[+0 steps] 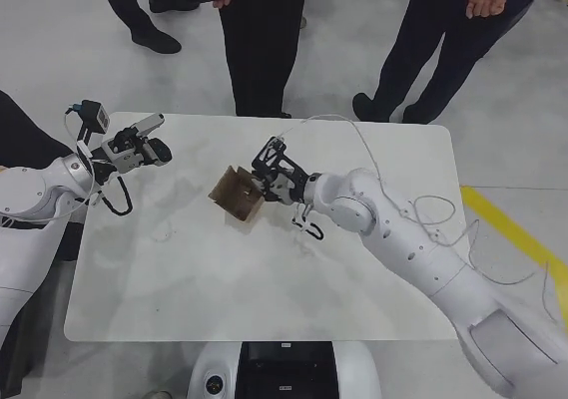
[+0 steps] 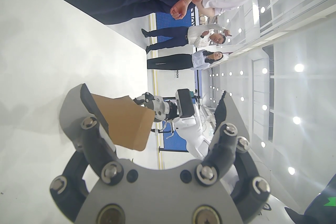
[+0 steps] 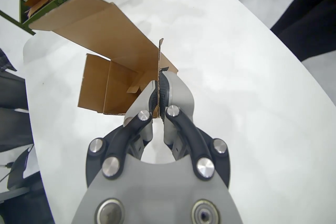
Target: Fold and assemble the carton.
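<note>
Carton [image 1: 237, 194] over the middle of the table [image 1: 264, 289], half-formed, one wall pinched by the right gripper [image 3: 158, 89]. Left gripper [image 1: 154, 138] hangs spread near the table's far corner. Single-edge hold, so the cardboard might buckle or twist loose.

carton interior: in the top view the carton [image 1: 236, 195] is small and dark inside, and its folds cannot be read there.
carton corner: in the left wrist view one corner sits behind a finger [image 2: 76, 107] of the left pincer [image 2: 152, 99].
gripped wall: the strip of card clamped in the right pincer [image 3: 159, 83] is covered by its pads.
carton underside: whether it touches the counter [image 3: 236, 72] cannot be told.
counter: part lies behind the raised flap [image 3: 92, 17], and the right wrist view's edges cut it off.
</note>
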